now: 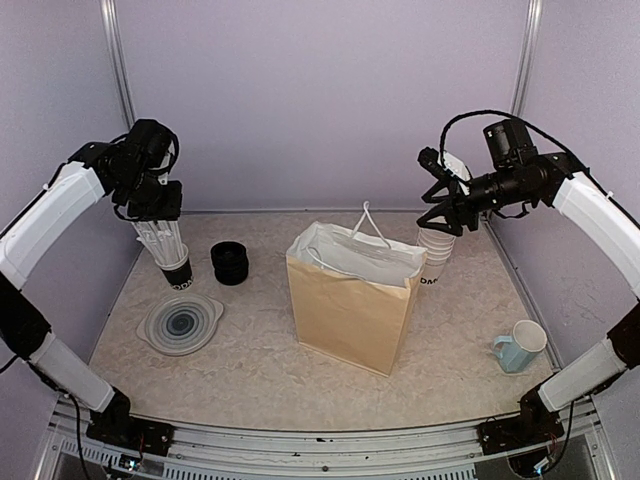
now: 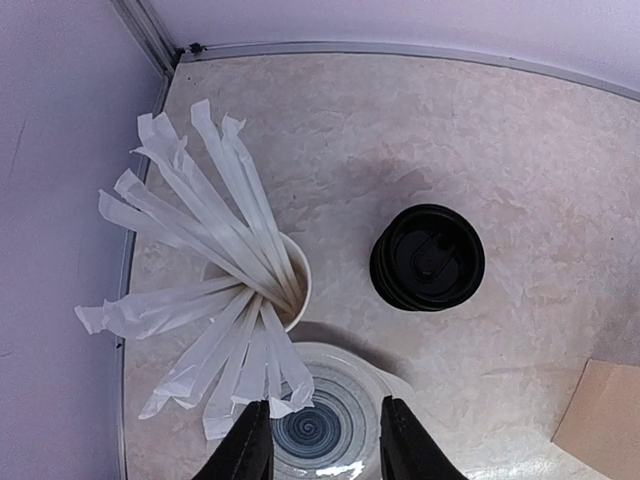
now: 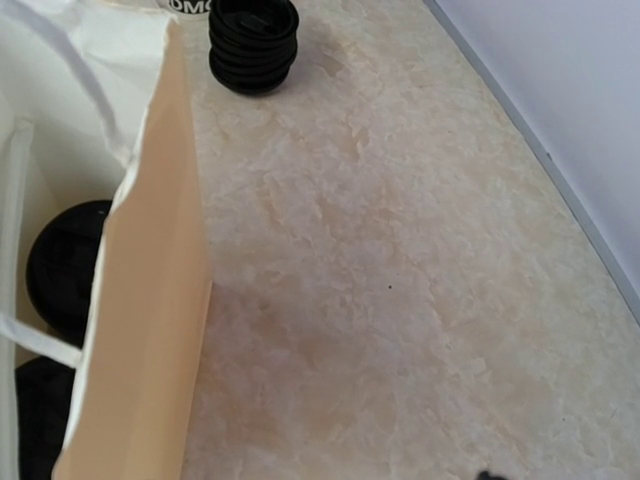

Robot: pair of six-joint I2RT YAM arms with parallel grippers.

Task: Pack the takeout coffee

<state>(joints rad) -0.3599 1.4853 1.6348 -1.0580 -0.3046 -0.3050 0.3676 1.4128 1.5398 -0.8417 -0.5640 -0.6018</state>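
Both coffee cups point(image 3: 62, 262) stand inside the paper bag point(image 1: 345, 305). My right wrist view looks down past the bag's rim and shows their black lids side by side, tops up, so their long axes are upright. The bag stands in the middle of the worktop point(image 1: 450, 345), mouth open upward, handles loose.

My right tool point(image 1: 432, 200) hangs high just off the bag's far right side, above the stack of lidless cups point(image 1: 436, 250). From above its fingers look spread with nothing between them. Its own camera does not show them.

My left tool point(image 2: 325, 445) is open and empty, poised over the paper cup point(image 2: 295, 290) of wrapped straws point(image 2: 200, 260) near the far left corner, well apart from the bag. The straws fan up and out toward the left edge.

So the cups lie below and toward the left edge from my right tool, which is the nearer one. I judge the cups packed. If straws should follow, they sit under my left tool and would have to travel toward the right edge to reach the bag's mouth
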